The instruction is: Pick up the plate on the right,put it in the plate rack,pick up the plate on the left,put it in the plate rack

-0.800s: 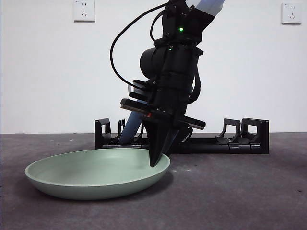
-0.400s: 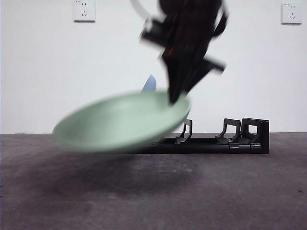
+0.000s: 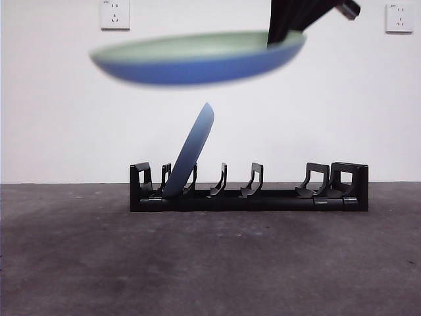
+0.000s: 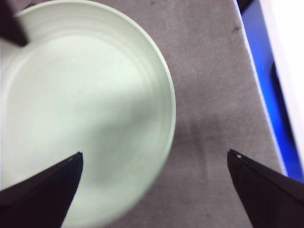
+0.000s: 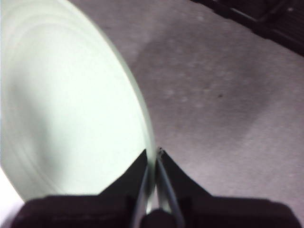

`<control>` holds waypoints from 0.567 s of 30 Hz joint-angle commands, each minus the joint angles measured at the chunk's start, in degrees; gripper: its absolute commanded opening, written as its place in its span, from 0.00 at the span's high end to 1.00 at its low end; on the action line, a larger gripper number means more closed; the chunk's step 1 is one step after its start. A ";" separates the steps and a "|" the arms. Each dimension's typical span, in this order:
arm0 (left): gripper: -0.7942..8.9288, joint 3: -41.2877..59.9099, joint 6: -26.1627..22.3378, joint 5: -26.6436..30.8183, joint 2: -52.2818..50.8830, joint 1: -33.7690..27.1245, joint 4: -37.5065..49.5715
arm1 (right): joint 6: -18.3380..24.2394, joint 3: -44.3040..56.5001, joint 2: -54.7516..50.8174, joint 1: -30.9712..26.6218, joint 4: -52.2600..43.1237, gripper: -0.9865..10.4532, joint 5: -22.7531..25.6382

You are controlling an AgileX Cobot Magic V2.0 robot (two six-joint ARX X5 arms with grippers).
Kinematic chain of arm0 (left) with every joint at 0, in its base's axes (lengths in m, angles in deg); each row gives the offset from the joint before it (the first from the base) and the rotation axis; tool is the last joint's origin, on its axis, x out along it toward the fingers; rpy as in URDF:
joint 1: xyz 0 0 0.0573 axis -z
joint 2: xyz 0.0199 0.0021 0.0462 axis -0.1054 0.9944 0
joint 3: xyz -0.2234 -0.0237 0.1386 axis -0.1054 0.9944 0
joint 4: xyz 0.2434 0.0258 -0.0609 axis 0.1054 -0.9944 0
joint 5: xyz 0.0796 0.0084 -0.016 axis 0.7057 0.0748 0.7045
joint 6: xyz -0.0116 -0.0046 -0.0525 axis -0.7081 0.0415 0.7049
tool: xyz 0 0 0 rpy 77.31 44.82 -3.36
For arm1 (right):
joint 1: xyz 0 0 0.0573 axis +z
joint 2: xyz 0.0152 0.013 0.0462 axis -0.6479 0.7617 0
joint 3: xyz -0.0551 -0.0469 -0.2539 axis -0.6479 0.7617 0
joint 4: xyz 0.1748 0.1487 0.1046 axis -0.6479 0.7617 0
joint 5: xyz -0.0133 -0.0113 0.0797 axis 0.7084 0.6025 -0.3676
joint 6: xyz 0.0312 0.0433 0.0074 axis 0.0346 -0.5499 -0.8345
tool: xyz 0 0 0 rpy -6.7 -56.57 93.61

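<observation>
Item: green plate (image 3: 197, 59), pale green inside, blue on its underside. It was held high above the plate rack (image 3: 248, 195), nearly level and motion-blurred in the front view.

Holder: right pincer (image 5: 153, 164), its jaws narrowed onto the plate's rim, one on each face. In the front view it gripped the rim's right-hand end from the top edge.

Second arm: left pincer (image 4: 154, 164), jaws spread wide and empty, looking down on the plate from above, apart from it.

Rack: long black rack at the back of the grey tabletop (image 3: 210, 263), curved prongs in a row, blocky brackets at each end. One blue plate (image 3: 192, 151) already stood in a slot near its left end, leaning right. The slots to its right appeared free.

Handling note, as judgement: the plate would need turning onto its edge before descent, then lowering between two free prongs clear of the blue plate. A single rim grip on a wide plate invites swing, so a slow tilt and release only once the lower edge is seated would suit.

Markings: no brand or label seen on plates or rack. Two white wall sockets (image 3: 115, 14) carried small grey marks, too small to read.
</observation>
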 commanded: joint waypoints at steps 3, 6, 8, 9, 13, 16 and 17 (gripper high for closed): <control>0.41 -0.07 -2.14 4.94 4.68 2.40 1.60 | 0.13 0.13 -2.16 -0.11 0.63 0.93 -2.34; 0.47 -0.07 -2.10 7.91 6.45 2.51 2.43 | 0.15 0.13 -2.89 -0.11 1.86 0.93 -2.32; 0.62 -0.07 -1.92 8.39 6.64 2.51 2.51 | 0.17 0.13 -3.21 -0.11 2.49 0.93 -2.29; 0.68 -0.07 -1.92 8.20 6.64 2.51 2.51 | 0.13 0.13 -3.34 -0.11 2.60 0.93 -2.34; 0.77 -0.07 -1.73 8.20 6.62 2.51 2.40 | -0.15 0.13 -3.96 -0.17 2.62 0.93 -2.62; 0.77 -0.07 -1.62 8.20 6.62 2.51 2.45 | -0.31 0.04 -4.28 -0.33 2.54 0.93 -4.17; 0.80 -0.07 -1.62 8.17 6.62 2.51 2.43 | -0.33 0.04 -4.35 -0.35 2.40 0.93 -4.87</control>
